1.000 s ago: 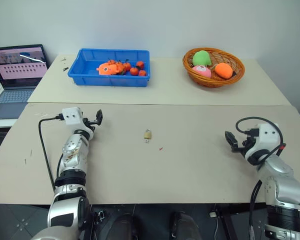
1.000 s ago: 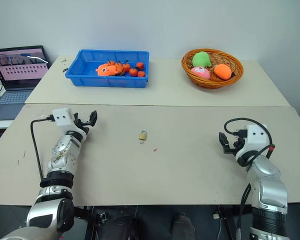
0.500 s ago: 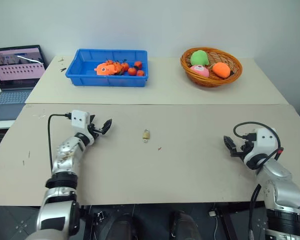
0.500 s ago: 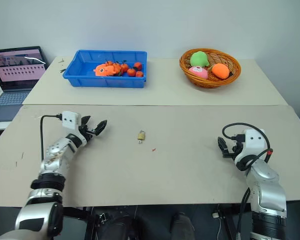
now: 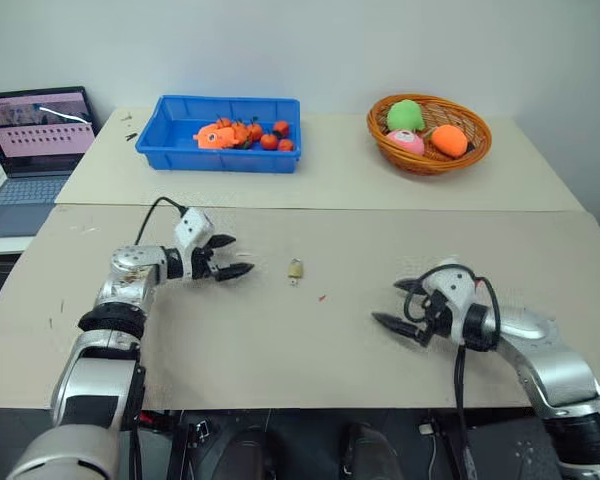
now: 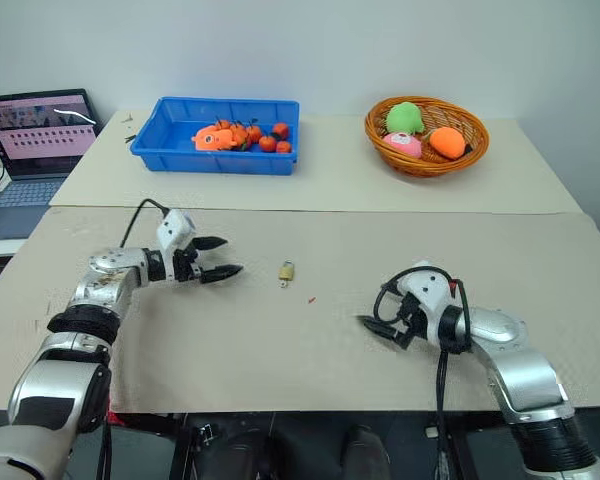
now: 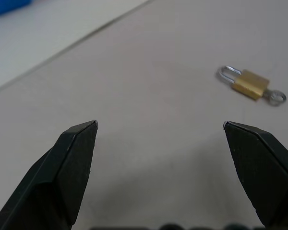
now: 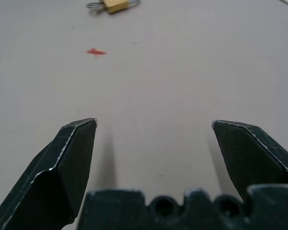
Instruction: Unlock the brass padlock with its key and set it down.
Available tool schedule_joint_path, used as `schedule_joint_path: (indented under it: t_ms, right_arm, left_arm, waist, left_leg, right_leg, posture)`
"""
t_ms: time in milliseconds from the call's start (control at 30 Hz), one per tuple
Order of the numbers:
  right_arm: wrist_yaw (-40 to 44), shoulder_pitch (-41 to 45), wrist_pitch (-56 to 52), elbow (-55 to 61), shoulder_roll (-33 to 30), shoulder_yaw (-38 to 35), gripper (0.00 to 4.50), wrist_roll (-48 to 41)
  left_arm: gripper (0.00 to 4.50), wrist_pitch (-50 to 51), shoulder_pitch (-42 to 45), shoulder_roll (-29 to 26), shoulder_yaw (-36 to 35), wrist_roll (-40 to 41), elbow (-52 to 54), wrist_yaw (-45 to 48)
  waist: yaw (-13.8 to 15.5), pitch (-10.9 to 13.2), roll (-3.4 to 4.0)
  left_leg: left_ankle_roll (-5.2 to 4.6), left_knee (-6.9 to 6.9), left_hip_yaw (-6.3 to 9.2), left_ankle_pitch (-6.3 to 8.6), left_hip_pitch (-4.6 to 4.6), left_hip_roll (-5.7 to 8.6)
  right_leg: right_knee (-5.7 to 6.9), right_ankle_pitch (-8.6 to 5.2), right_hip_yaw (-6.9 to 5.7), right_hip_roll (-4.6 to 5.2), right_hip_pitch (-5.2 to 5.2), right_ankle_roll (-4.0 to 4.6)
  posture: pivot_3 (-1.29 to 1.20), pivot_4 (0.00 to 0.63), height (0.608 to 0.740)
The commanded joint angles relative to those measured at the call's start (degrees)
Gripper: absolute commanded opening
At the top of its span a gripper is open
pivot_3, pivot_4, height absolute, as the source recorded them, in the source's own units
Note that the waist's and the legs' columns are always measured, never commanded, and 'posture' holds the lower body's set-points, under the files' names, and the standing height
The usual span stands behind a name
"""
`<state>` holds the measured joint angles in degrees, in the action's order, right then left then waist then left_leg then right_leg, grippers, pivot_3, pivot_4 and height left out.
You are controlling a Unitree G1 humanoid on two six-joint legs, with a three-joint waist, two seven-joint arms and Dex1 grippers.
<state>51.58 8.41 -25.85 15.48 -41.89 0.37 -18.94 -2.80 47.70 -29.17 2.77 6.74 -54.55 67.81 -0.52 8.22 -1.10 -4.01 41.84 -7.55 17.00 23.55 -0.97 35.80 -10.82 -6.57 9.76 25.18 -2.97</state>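
Observation:
The brass padlock (image 5: 295, 269) lies flat on the beige table, near its middle. Its silver shackle looks closed, and the key (image 7: 276, 97) sticks out of its bottom end. My left gripper (image 5: 235, 256) is to the padlock's left, a short gap away. It points at the padlock, open and empty. My right gripper (image 5: 388, 303) hovers low at the padlock's right and nearer to me, farther off, open and empty too. In the right wrist view the padlock (image 8: 116, 5) lies well beyond the open fingertips (image 8: 81, 129).
A tiny red speck (image 5: 322, 297) lies on the table between the padlock and my right gripper. At the back stand a blue tray (image 5: 170, 150) of orange fruit and a wicker basket (image 5: 430, 165) of soft toys. A laptop (image 5: 35, 125) is far left.
Both arms have swung inward. The left gripper turned and moved right toward the padlock. The right gripper moved left and turned to point at it. Both stayed open.

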Motion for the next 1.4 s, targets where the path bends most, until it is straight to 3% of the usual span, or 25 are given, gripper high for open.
schedule_joint_path:
  t_ms: [33, 233, 367, 567, 700, 867, 1000, 1133, 1400]
  right_arm:
    - [1.0, 0.2, 0.7, 3.1, -0.6, -1.3, 4.5, -1.5]
    - [-0.8, -2.5, -0.7, 7.4, -0.3, -2.2, 4.5, -1.6]
    - [-2.5, -5.1, -2.0, 10.3, -0.8, -4.6, 4.5, -2.0]
    - [-4.7, -7.5, -3.1, 12.8, 0.0, -6.4, 4.5, -2.9]
    - [-5.7, -8.1, -3.9, 14.5, 0.6, -6.5, 4.5, -4.1]
    - [-6.6, -7.7, -4.8, 15.0, 0.4, -7.0, 4.5, -5.2]
    - [-7.2, -7.1, -4.7, 14.6, 0.7, -7.2, 4.5, -5.7]
    - [-8.6, -5.3, -3.4, 12.6, 2.5, -4.9, 4.5, -4.4]
    - [-12.0, -3.4, -2.9, 11.7, 5.7, -3.9, 4.5, -2.8]
  left_arm:
    - [4.46, -2.7, 4.1, 1.6, 1.1, -1.4, -2.2, 2.2]
    - [4.46, 2.6, 5.0, 7.4, 1.5, -0.4, -1.5, 3.8]
    - [4.46, 12.1, -4.0, 9.1, 1.4, 3.0, 15.5, 3.8]
    - [4.46, 25.1, -18.3, 12.1, -1.2, 3.6, 43.7, -14.9]
    - [4.46, 27.9, -26.8, 14.0, 1.4, -5.2, 55.7, -30.5]
    - [4.46, 30.8, -31.1, 15.6, 3.8, -4.0, 61.1, -32.9]
    - [4.46, 25.5, -27.0, 11.7, 2.7, -2.7, 56.2, -28.8]
    - [4.46, 13.9, -11.6, 4.5, 2.2, -1.4, 34.2, -15.9]
    - [4.46, -4.0, 10.2, 4.6, 3.4, -3.8, -3.0, -0.4]
  waist:
    - [0.0, 0.0, -0.01]
    - [0.1, 0.0, -0.01]
    - [-0.3, 0.0, -0.01]
    - [-0.1, 0.0, -0.01]
    - [0.6, 0.0, -0.01]
    - [1.6, 0.0, 0.01]
    - [1.7, 0.0, 0.01]
    - [1.8, 0.0, 0.0]
    - [1.3, 0.0, 0.01]
  left_leg:
    - [0.0, 0.03, 0.04, 0.0, 0.02, 0.0]
    - [-0.01, 0.05, 0.15, 0.01, 0.06, 0.01]
    - [-0.02, 0.09, 0.3, 0.01, 0.21, 0.01]
    - [0.0, 0.19, 0.45, 0.0, 0.11, -0.03]
    - [-0.03, 0.35, 0.57, 0.03, 0.02, 0.04]
    - [-0.07, 0.39, 0.61, 0.06, -0.01, 0.07]
    - [-0.09, 0.39, 0.63, 0.07, 0.0, 0.08]
    - [-0.08, 0.54, 0.65, 0.06, 0.15, 0.07]
    - [-0.22, 0.71, 0.65, 0.13, 0.37, 0.24]
  right_leg:
    - [0.01, 0.0, -0.02, 0.01, -0.01, 0.0]
    - [0.02, 0.0, -0.06, 0.03, 0.0, 0.0]
    - [-0.02, 0.0, -0.19, 0.05, 0.02, 0.0]
    - [-0.02, 0.01, -0.19, 0.08, -0.06, 0.02]
    - [-0.02, 0.0, -0.22, 0.26, -0.17, 0.01]
    - [0.01, 0.0, -0.27, 0.32, -0.21, 0.04]
    - [0.05, -0.01, -0.31, 0.36, -0.18, 0.07]
    - [0.26, -0.05, -0.46, 0.35, -0.06, 0.16]
    - [0.31, -0.14, -0.53, 0.35, -0.1, 0.0]
  posture:
    - [0.0, 0.15, 0.692]
    - [0.0, 0.15, 0.692]
    - [0.0, 0.15, 0.692]
    - [0.0, 0.15, 0.692]
    - [0.0, 0.15, 0.692]
    - [0.0, 0.15, 0.692]
    - [0.0, 0.15, 0.692]
    - [0.0, 0.15, 0.692]
    - [0.0, 0.15, 0.692]
